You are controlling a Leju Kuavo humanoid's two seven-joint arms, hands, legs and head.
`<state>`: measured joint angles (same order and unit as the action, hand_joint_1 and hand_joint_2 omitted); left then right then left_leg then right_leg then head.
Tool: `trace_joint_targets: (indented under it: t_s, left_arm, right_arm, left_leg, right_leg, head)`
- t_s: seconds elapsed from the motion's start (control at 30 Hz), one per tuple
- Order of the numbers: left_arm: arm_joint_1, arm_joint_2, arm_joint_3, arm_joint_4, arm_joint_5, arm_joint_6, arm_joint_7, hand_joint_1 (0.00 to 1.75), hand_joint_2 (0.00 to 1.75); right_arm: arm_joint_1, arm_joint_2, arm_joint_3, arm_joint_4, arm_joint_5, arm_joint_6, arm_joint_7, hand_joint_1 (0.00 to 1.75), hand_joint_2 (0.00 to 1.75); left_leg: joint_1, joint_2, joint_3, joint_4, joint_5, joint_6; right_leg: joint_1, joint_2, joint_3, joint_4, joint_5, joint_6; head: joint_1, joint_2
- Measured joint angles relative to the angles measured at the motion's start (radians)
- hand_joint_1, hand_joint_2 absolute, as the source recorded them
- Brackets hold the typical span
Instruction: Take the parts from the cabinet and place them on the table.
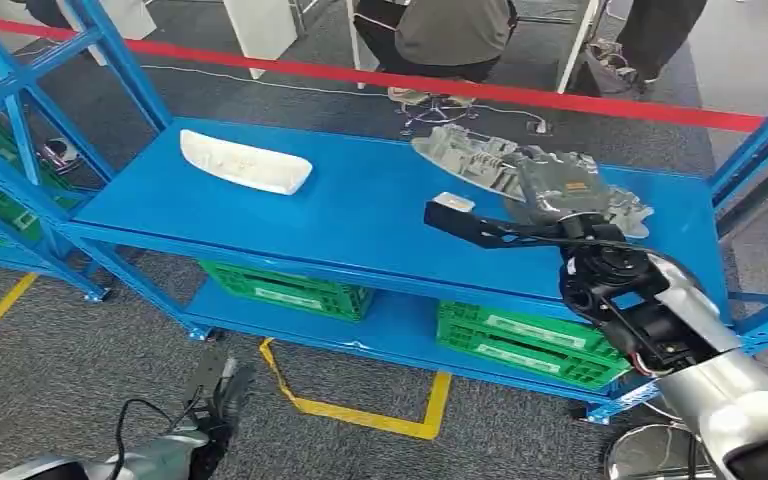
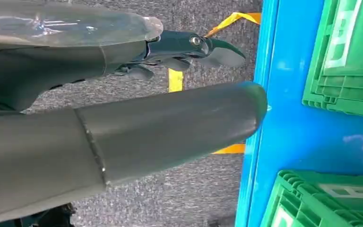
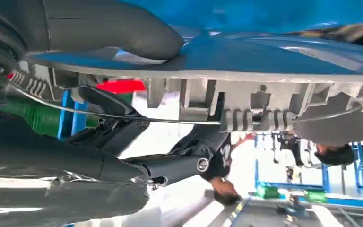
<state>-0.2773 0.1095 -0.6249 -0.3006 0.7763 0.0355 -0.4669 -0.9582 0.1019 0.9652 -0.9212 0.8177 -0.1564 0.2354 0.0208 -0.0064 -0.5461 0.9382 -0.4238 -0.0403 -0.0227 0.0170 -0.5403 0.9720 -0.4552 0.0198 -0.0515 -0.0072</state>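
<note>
Here the grey part (image 1: 520, 175) lies on the top shelf (image 1: 360, 215) of the blue cabinet (image 1: 80, 130), right at the right hand (image 1: 570, 235). It is a long, flat moulding in dull grey plastic, with ribs, square pockets and small tabs along its edge, wrapped in a clear, shiny bag that wrinkles over it. In the right wrist view the grey part (image 3: 246, 101) lies with its ribbed underside between the thick grey thumb (image 3: 118, 28) on one face and the dark fingers (image 3: 179, 168) on the other; whether they actually squeeze it I cannot tell, since the contact is hidden. A thin wire or bag edge curves under the ribs.

Well away from that hand, toward the other end of the shelf, lies a white part (image 1: 245, 162), smooth, elongated and gently curved like a shallow shell.

The left hand (image 1: 222, 392) hangs low over grey carpet (image 1: 60, 380), holding nothing, with its dark fingers (image 2: 189, 49) slightly apart from the thumb (image 2: 170, 127). Beside it, on the lower shelf (image 2: 293, 137), stand green plastic crates (image 2: 347, 54) with gridded, ribbed walls. Yellow tape (image 1: 360, 415) marks the floor.
</note>
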Motion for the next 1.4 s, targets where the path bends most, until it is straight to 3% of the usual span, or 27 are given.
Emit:
trace_joint_targets:
  t_s: [0.13, 0.33, 0.53, 0.8, 1.4]
  left_arm:
    - [0.000, 0.000, 0.000, 0.000, -0.005, 0.000, 0.000, 0.00, 0.00]
    - [0.000, -0.001, 0.000, 0.000, -0.007, 0.000, 0.003, 0.00, 0.00]
    - [-0.002, -0.003, 0.000, 0.000, -0.004, -0.003, 0.004, 0.00, 0.00]
    - [-0.005, -0.003, 0.000, 0.000, 0.010, -0.010, -0.016, 0.00, 0.00]
    - [-0.019, -0.009, 0.000, 0.000, 0.001, -0.032, -0.014, 0.00, 0.00]
  right_arm:
    - [0.015, -0.031, -0.049, -0.089, -0.187, -0.054, 0.018, 1.75, 1.75]
    - [0.027, -0.068, -0.099, -0.189, -0.231, -0.062, 0.026, 1.75, 1.75]
    - [0.032, -0.108, -0.127, -0.269, -0.415, -0.094, 0.029, 1.75, 1.75]
    - [0.030, -0.133, -0.134, -0.333, -0.677, -0.069, -0.051, 1.75, 1.75]
    - [0.012, -0.134, -0.130, -0.392, -0.741, -0.048, -0.060, 1.75, 1.75]
  left_leg:
    - [0.000, 0.000, -0.001, 0.000, 0.000, 0.000]
    - [0.000, 0.000, -0.001, 0.000, 0.000, 0.000]
    - [0.000, 0.000, -0.002, 0.000, 0.000, 0.000]
    - [0.000, 0.000, -0.002, 0.000, 0.000, 0.000]
    - [0.000, 0.000, -0.003, 0.001, 0.000, 0.000]
  right_leg:
    - [0.000, 0.000, 0.000, 0.000, 0.000, 0.000]
    - [0.000, 0.000, -0.001, 0.000, 0.000, 0.000]
    - [0.000, 0.000, -0.001, 0.000, 0.000, 0.000]
    - [0.000, 0.000, -0.002, 0.000, 0.000, 0.000]
    - [0.000, 0.000, -0.002, 0.000, 0.000, 0.000]
  head:
    - [0.000, 0.000]
    - [0.000, 0.000]
    - [0.000, 0.000]
    - [0.000, 0.000]
    - [0.000, 0.000]
